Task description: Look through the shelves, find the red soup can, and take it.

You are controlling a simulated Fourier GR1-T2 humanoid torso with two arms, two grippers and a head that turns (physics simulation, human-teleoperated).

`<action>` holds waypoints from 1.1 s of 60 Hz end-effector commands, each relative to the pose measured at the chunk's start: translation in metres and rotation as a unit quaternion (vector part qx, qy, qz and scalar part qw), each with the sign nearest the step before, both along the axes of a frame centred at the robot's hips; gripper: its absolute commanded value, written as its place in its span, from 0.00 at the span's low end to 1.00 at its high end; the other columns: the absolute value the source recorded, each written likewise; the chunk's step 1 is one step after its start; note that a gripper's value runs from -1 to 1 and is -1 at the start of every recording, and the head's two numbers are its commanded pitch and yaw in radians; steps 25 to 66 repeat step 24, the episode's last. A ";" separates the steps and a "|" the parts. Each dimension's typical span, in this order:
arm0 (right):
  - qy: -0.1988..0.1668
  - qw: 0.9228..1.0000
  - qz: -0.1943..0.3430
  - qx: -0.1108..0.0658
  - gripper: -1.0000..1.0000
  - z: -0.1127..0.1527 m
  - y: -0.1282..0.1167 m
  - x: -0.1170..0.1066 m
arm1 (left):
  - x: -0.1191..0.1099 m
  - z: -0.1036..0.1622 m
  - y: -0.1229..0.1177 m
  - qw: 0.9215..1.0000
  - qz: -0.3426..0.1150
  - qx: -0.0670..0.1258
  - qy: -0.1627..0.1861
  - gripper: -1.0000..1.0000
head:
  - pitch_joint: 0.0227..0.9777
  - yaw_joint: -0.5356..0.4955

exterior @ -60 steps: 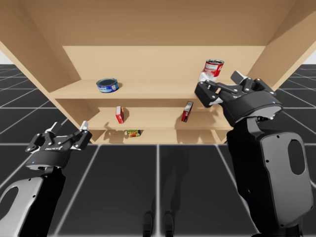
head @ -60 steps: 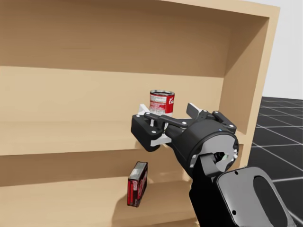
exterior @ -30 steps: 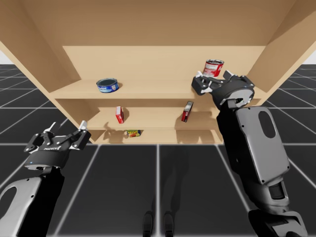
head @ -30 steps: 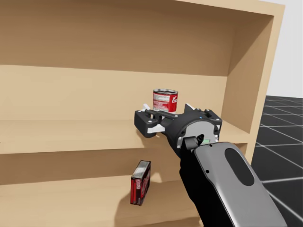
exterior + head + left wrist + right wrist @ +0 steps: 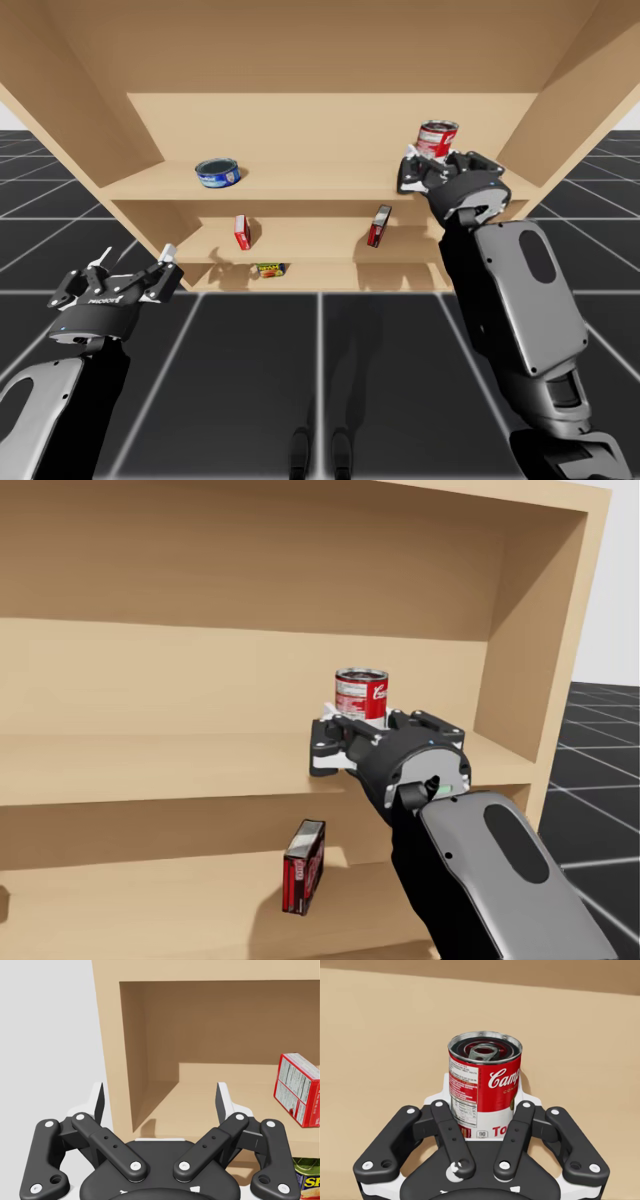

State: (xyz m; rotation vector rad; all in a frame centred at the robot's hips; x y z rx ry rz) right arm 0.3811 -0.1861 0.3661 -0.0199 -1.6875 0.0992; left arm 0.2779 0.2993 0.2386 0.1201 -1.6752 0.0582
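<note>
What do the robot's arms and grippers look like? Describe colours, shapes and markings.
The left gripper and right gripper are black jointed bars with silver rivets and white fingertips. The right arm is black with a rounded grey shell bearing a dark oval.

Furniture: tan wooden open-fronted shelf unit (image 5: 330,125), with a plain back panel, 2 solid side panels and 3 horizontal boards set one above another inside it. Surfaces matte and uniform in colour. A black floor with pale grid lines (image 5: 250,380) extends in front of the unit and to both sides of it. Beside the unit, a blank pale grey backdrop (image 5: 45,1035). Lighting even; soft shadows lie inside the unit, under the boards.
</note>
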 end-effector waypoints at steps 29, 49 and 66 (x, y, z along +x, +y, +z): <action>-0.098 0.991 -0.051 -0.076 1.00 -0.007 -0.032 -0.110 | 0.001 -0.002 -0.003 1.000 -0.002 0.003 0.001 0.00 | 0.27 0.27; -0.098 0.991 -0.051 -0.076 1.00 -0.007 -0.032 -0.110 | 0.001 -0.002 -0.003 1.000 -0.002 0.003 0.001 0.00 | 0.27 0.27; -0.098 0.991 -0.051 -0.076 1.00 -0.007 -0.032 -0.110 | 0.001 -0.002 -0.003 1.000 -0.002 0.003 0.001 0.00 | 0.27 0.27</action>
